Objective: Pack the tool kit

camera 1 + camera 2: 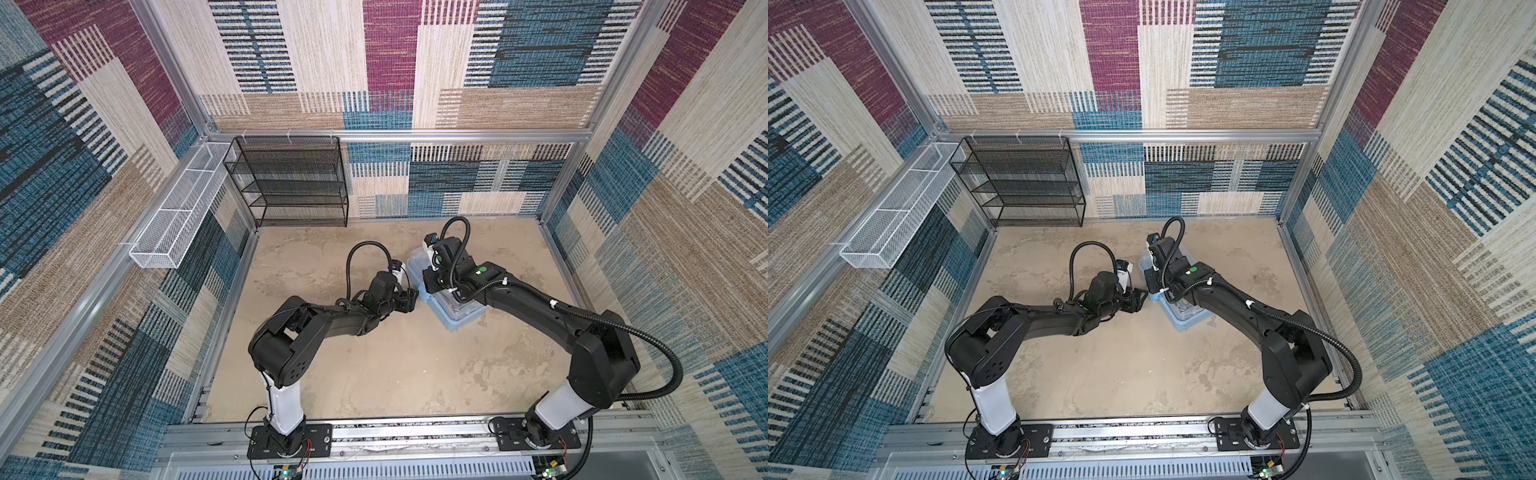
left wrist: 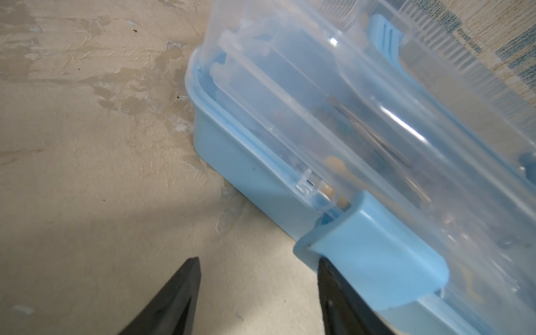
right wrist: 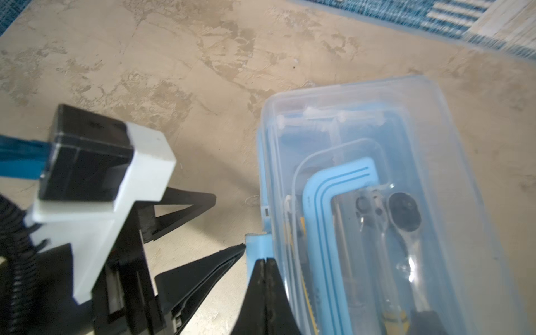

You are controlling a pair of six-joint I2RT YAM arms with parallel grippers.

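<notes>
Blue toolbox (image 2: 232,162) lidded (clear lid (image 3: 362,92)), ratchet (image 3: 404,216) inside.

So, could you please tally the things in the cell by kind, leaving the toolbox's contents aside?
Toolbox: 1
Black wire rack: 1
White mesh basket: 1
Grippers: 2, left gripper and right gripper
Total: 5

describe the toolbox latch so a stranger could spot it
On the sandy table, under the right arm, sits a light blue toolbox with a clear lid. The latch is on its long side facing the left arm: the only solid blue tab wrapping over the lid's edge.
</notes>
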